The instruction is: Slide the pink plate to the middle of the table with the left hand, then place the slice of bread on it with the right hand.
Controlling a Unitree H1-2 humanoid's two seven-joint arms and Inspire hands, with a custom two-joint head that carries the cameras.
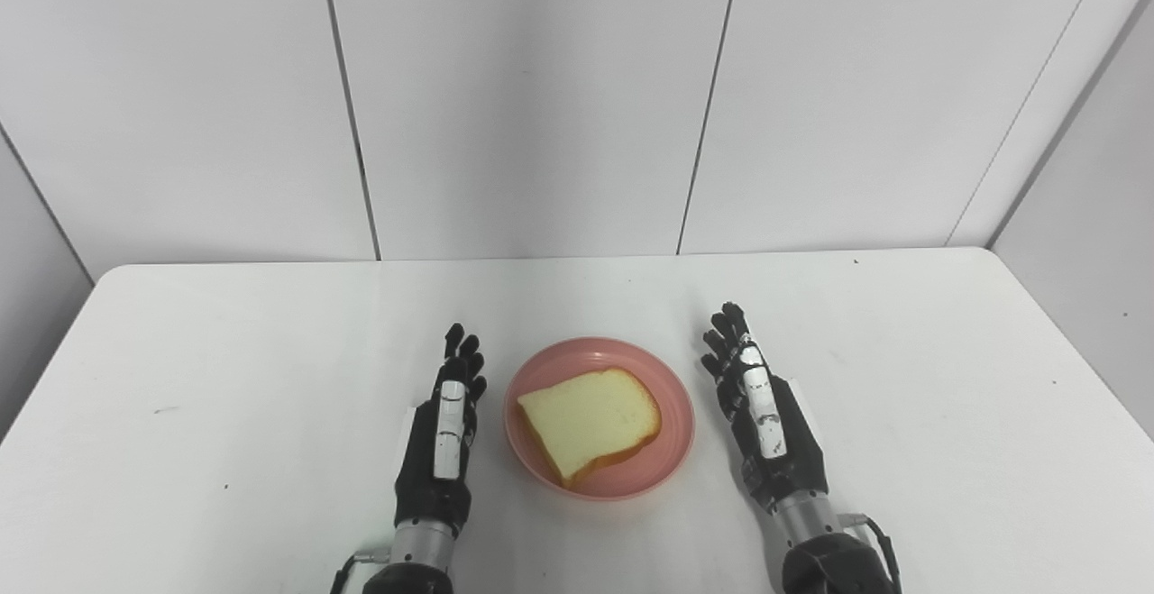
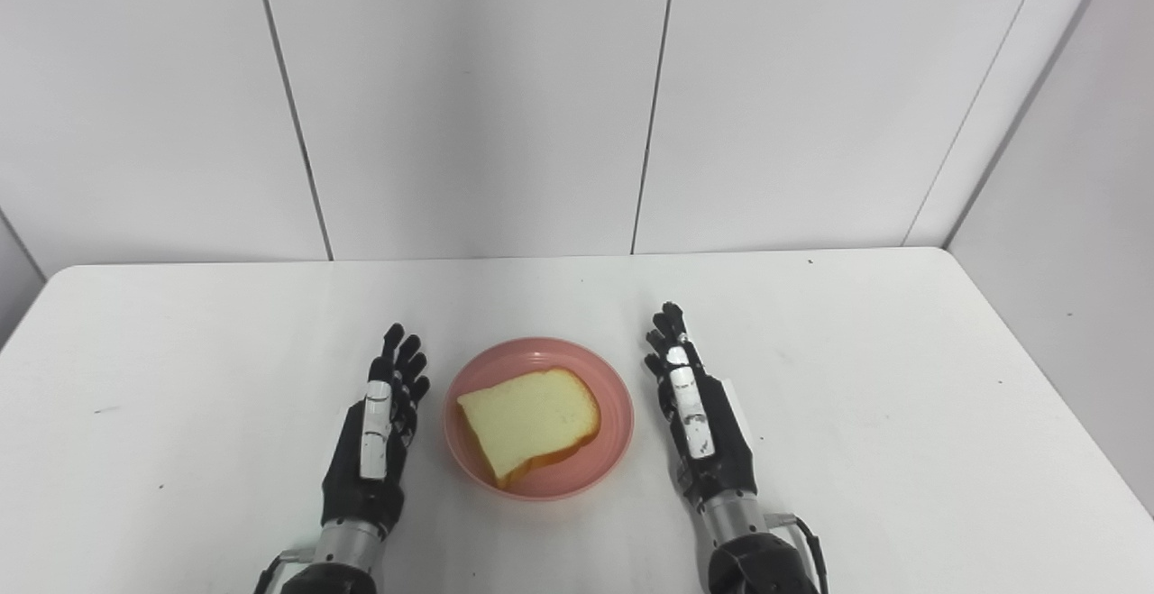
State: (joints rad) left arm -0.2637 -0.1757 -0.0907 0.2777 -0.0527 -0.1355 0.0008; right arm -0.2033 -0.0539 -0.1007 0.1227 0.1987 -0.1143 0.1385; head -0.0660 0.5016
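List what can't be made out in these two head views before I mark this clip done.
- Underside of the slice of bread and the pink plate centre beneath it: covered by the bread, both views.
- Palm sides of the left robot hand and right robot hand: only their backs show.
- Both forearms: cut off by the bottom edge.
- Small dark specks on the table: too small to identify.

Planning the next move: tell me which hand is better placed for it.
Neither: the bread already lies on the plate, mid-table. Left hand and right hand flank it evenly, open, touching nothing.
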